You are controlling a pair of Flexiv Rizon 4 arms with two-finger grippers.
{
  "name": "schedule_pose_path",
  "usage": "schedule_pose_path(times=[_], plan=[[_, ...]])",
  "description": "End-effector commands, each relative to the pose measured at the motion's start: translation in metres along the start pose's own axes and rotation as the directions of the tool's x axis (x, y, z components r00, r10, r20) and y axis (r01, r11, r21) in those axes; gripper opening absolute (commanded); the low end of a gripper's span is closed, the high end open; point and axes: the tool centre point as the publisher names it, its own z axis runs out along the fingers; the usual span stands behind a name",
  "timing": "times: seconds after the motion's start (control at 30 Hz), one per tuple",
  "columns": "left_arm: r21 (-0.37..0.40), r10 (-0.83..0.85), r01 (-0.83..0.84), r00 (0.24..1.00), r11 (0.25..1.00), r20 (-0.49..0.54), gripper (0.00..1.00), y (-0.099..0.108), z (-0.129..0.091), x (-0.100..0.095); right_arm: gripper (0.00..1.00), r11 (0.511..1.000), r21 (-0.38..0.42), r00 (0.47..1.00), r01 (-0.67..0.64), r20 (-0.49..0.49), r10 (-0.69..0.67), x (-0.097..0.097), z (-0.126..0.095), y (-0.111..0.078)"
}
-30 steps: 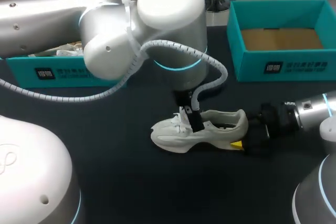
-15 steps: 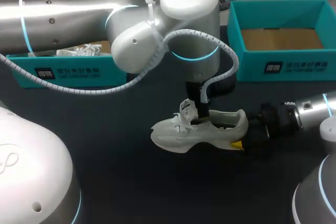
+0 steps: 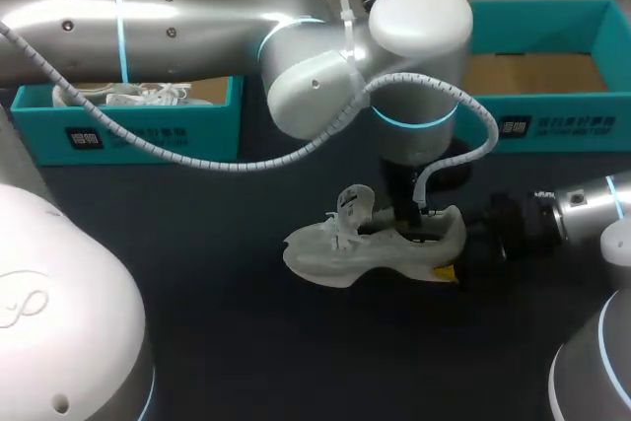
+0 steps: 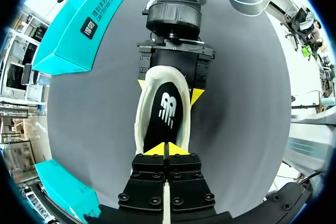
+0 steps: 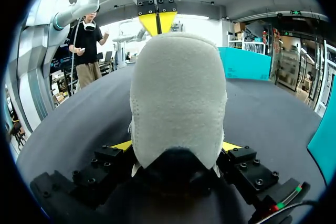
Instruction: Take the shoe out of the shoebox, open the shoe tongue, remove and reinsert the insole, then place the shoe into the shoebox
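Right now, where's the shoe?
Head view: the shoe sits on the table just right of centre, in front and left of the empty shoebox. The right gripper clamps its heel; the left gripper is at its opening.

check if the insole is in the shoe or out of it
In. The left wrist view shows the black insole lying inside the shoe, with the shoe's white rim around it.
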Motion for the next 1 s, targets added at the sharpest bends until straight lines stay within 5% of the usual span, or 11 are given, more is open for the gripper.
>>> schedule_pose_path(times=[0.03,0.97,1.0], plan=[[-0.015,0.006,-0.006,1.000,1.000,-0.003,0.00,-0.007,0.010,-0.004,0.00,1.000,0.002,1.000,0.000,0.002,0.000,0.001,0.002,-0.001],[-0.058,0.115,-0.122,0.987,0.991,-0.109,0.00,0.011,0.052,0.023,0.00,1.000,0.002,1.000,0.000,0.002,0.000,0.001,0.002,-0.001],[-0.062,0.116,-0.123,0.987,0.990,-0.110,0.07,0.011,0.053,0.023,0.00,1.000,0.002,1.000,0.000,0.002,0.000,0.001,0.002,-0.001]])
